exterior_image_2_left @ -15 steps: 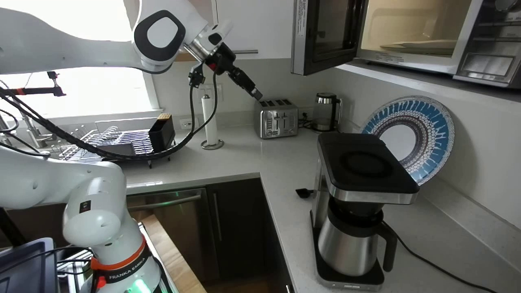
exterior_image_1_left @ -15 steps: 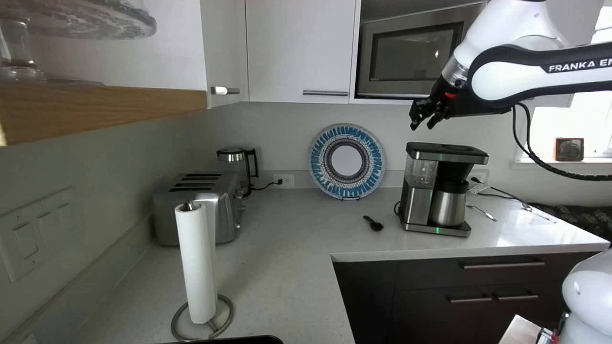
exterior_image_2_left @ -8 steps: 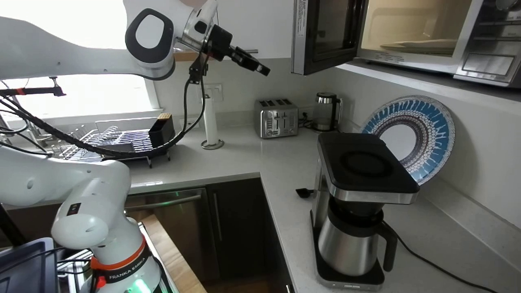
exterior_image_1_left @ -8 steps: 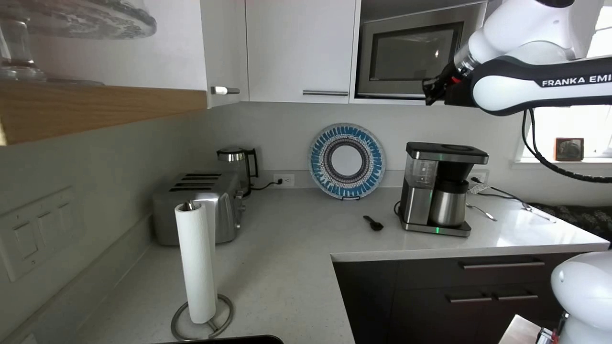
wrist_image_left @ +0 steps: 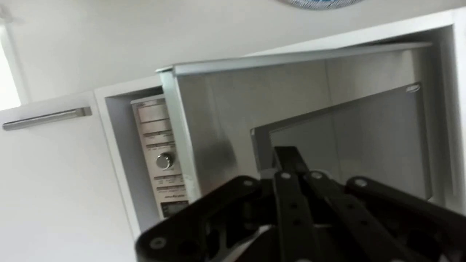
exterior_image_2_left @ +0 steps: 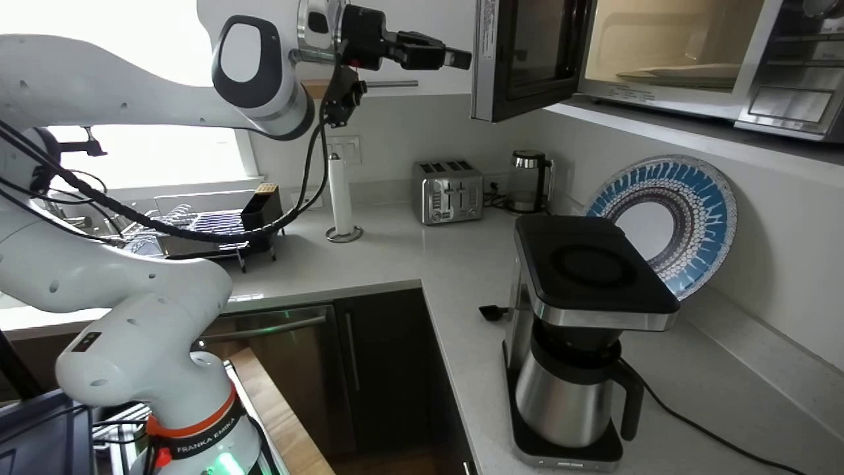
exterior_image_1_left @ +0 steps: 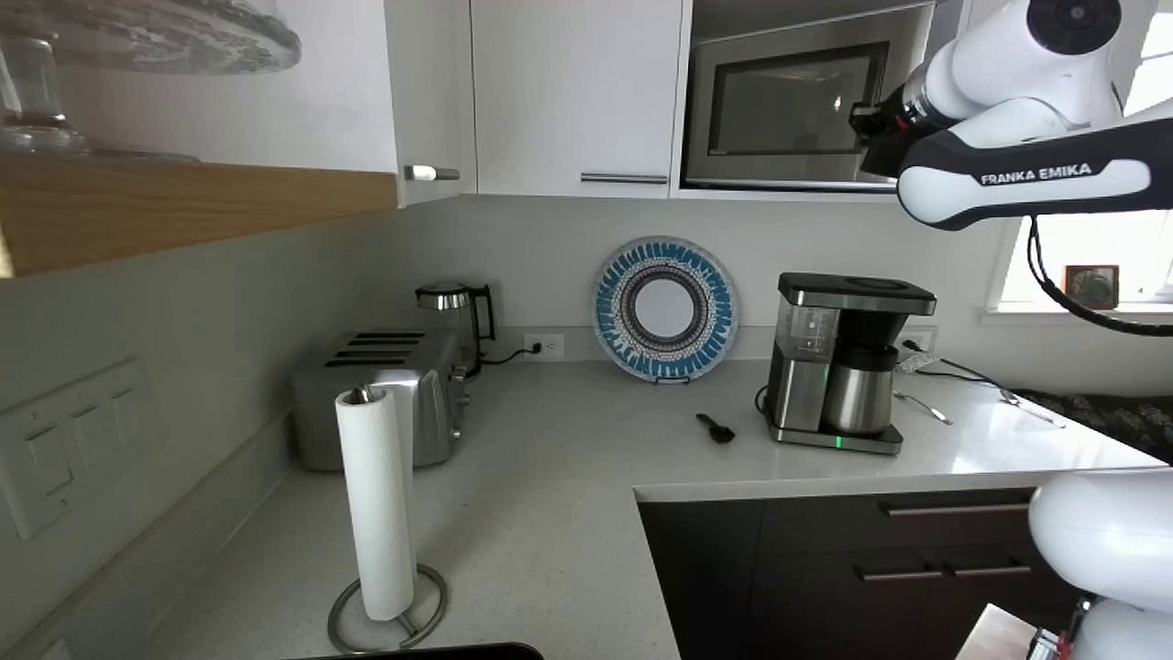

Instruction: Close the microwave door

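Gripper (exterior_image_2_left: 459,58) aimed at the outer face of an open microwave door (wrist_image_left: 313,127)

High above a kitchen counter (exterior_image_2_left: 395,257), the microwave door stands swung out, leaving the cream-coloured cavity (exterior_image_2_left: 672,33) exposed. The door is a wide, silver-grey panel with a dark glass window (exterior_image_1_left: 797,101). Its long axis runs roughly level, from the hinge beside the cavity out to the free edge (exterior_image_2_left: 484,66).

The door lies straight ahead of the gripper, with the cavity beyond it. The gripper is on the door's outer side, in the half away from the hinge. In the wrist view, where the kitchen appears upside down, the free edge is left of the fingertips (wrist_image_left: 291,160), with the control panel (wrist_image_left: 160,156) showing past it; the hinge side is to the right. The fingers are together, nothing between them. Whether they touch the door cannot be told: an exterior view puts them just beside its free edge, while the wrist view sets them against the window's border on that side.

The approach seems nearly done and the push still to be made. That push would need to go forward and around the hinge, towards the cavity. Pressing near the free edge should swing the panel more easily than pressing by the hinge, but straying past that edge could let the fingers slip off.
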Motion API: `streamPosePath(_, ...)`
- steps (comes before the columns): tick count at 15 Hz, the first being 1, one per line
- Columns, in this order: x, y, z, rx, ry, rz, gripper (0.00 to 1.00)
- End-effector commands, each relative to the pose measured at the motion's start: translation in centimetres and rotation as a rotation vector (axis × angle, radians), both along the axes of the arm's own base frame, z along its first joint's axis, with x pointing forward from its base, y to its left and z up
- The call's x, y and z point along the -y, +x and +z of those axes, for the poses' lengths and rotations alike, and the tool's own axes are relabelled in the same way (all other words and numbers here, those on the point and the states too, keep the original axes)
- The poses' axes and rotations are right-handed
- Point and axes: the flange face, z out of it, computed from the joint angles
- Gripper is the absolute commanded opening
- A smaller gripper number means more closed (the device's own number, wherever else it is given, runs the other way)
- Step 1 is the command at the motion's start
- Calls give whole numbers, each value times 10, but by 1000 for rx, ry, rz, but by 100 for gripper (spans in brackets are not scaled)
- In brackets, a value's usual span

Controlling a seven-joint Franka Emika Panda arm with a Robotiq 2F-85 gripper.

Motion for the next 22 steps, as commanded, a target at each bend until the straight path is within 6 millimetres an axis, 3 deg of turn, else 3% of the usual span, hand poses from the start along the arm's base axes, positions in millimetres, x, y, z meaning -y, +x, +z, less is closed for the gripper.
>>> streamPosePath(1, 24, 4, -4, 84, -61, -153, 0)
streamPosePath(7, 62, 30, -17, 67, -186, -315, 0)
streamPosePath(14, 88, 75, -30, -138, -369, -208, 0)
streamPosePath(20, 138, 88, -29, -251, -370, -121, 0)
streamPosePath(21, 117, 79, -31, -248, -375, -179, 1)
streamPosePath(22, 125, 81, -31, -256, -370, -164, 1)
